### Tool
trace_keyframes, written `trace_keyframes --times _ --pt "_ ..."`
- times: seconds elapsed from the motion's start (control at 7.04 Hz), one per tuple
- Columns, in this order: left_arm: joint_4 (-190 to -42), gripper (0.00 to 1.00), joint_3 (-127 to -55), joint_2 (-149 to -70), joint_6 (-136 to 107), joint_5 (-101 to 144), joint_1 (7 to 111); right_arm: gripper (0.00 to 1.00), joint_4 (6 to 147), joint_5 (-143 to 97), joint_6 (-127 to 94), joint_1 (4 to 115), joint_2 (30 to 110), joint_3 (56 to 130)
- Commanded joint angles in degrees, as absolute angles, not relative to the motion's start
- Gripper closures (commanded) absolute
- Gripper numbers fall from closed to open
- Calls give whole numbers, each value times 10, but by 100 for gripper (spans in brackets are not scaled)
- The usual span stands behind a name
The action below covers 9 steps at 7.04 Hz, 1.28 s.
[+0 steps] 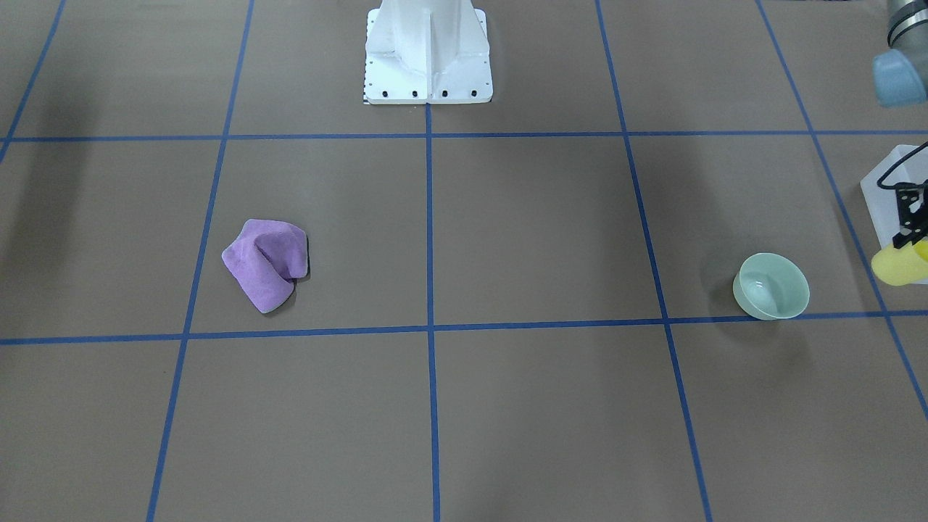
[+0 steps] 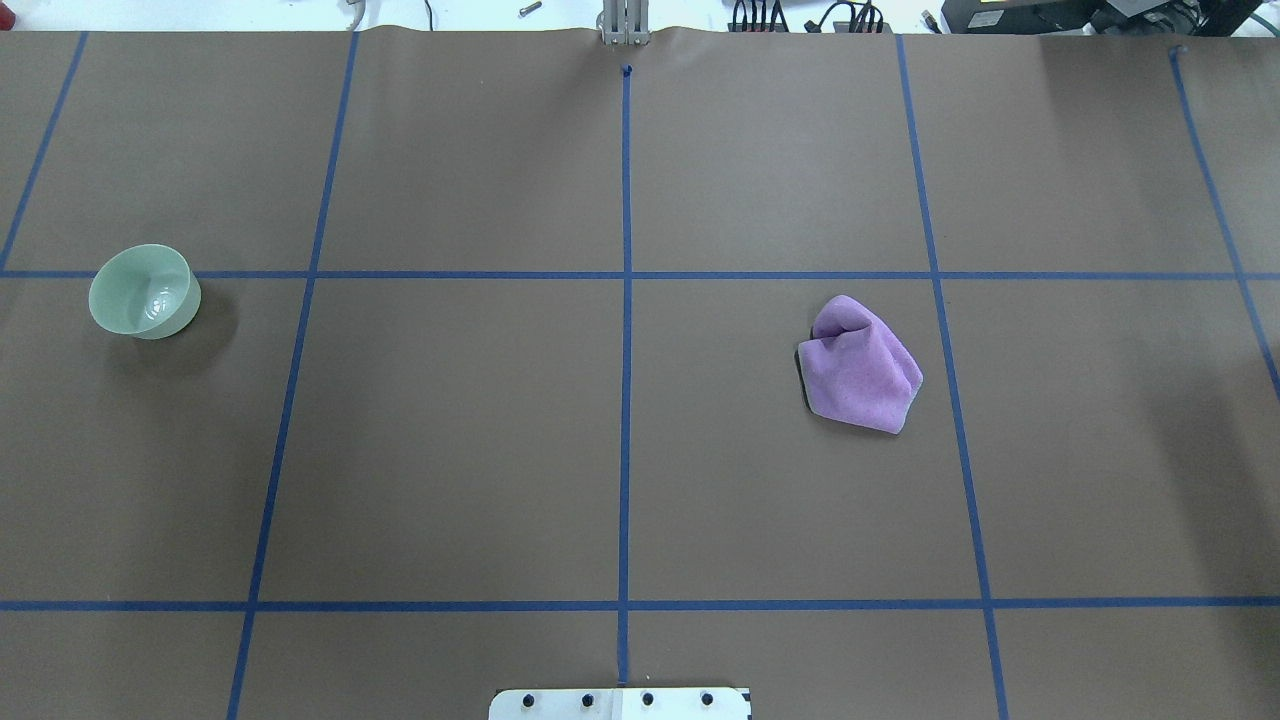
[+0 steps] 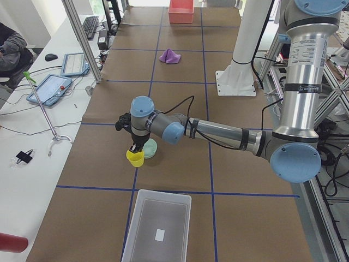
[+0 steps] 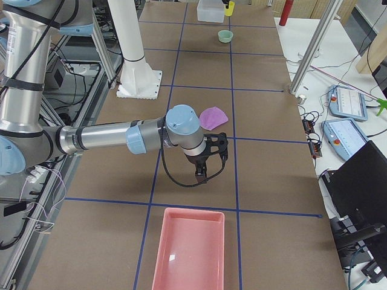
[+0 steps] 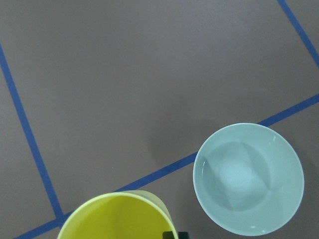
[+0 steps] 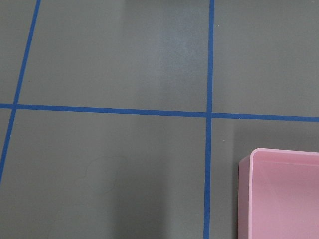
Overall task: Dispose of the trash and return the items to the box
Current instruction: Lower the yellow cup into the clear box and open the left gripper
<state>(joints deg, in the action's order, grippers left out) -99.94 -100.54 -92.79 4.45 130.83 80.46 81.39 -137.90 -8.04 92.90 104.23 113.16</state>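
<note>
My left gripper (image 1: 910, 239) is shut on the rim of the small yellow cup (image 1: 899, 265) and holds it above the table, just beside the mint-green bowl (image 1: 771, 286). In the left wrist view the cup (image 5: 117, 216) is at the bottom and the bowl (image 5: 248, 178) stands upright and empty to its right. The frosted white box (image 3: 158, 224) stands empty, right next to the cup (image 3: 135, 158). My right gripper (image 4: 202, 172) hangs over bare table near the pink tray; I cannot tell whether it is open or shut.
A crumpled purple cloth (image 2: 860, 365) lies on the right half of the table. A pink tray (image 4: 187, 254) stands at the table's right end and shows in the right wrist view (image 6: 284, 194). The robot's white base (image 1: 428, 51) is at the table's edge.
</note>
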Motion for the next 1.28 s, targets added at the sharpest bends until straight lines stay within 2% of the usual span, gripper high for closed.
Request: trace_keyframes --times 0.0,0.28,0.71,0.99,1.14 --pt "-836 100 -1036 -931 253 1303 901 0 814 -1379 -81 929 1042 1130" --pt "-855 100 -923 -924 395 1306 960 0 814 -1379 -82 929 1042 1130" --pt "-1135 100 -700 -911 406 1306 969 0 814 -1379 -83 925 1042 1130" --pt "-1243 100 -596 -911 409 1307 970 0 814 -1378 -82 922 1039 1130" --pt "-1262 100 -569 -912 404 1309 969 0 814 -1378 -82 920 1039 1130"
